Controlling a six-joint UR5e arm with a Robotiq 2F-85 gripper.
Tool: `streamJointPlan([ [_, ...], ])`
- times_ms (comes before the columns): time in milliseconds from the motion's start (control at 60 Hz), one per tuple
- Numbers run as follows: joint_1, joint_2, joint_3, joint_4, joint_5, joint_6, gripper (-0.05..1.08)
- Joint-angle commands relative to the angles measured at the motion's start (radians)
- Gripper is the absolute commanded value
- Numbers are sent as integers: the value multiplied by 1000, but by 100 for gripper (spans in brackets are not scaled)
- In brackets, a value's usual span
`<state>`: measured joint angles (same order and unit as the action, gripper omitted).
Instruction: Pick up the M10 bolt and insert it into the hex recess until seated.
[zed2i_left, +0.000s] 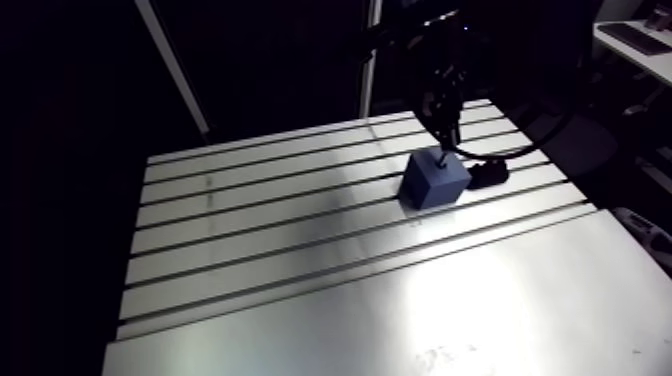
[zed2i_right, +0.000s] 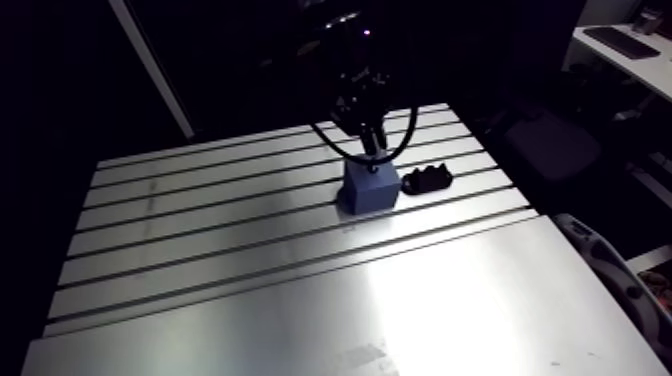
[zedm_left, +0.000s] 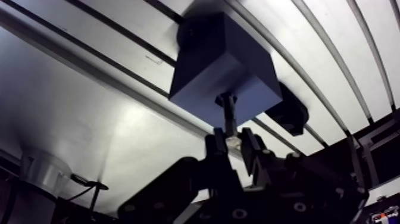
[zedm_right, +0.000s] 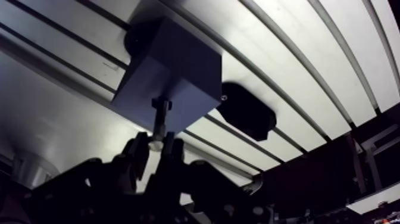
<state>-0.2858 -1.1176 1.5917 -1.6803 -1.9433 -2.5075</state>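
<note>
The gripper (zedm_left: 233, 142) fills the near part of the wrist view, its two fingers (zedm_left: 217, 145) standing apart with a gap on both sides of the bolt (zedm_left: 228, 118). The bolt sticks straight out ahead of the fingertips toward the block (zedm_left: 223, 62). Its wider far end meets the block's upper face, near the middle of that face. The end looks to be touching the block, but I cannot tell whether it sits in a recess or only on the surface; the recess itself cannot be made out.

The block is a blue cube standing flat on the table (zed2i_left: 300, 280). One side of it lies along one of the table's dark slots (zed2i_left: 300, 215). Just beside the block, on the side towards the table's right edge, lies a small black holder (zedm_right: 247, 116), low and rounded. It is near the block, and whether the two touch is unclear.

In the arm view the gripper comes down directly over the block. The bolt shows there as a thin upright line from the fingertips to the block's top. The block stands towards the far right part of the table.
</note>
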Motion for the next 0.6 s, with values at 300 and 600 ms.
streamJointPlan([
  [300,-1,5,0,0,0,0,95],
  [600,-1,11,0,-5,0,0,95],
])
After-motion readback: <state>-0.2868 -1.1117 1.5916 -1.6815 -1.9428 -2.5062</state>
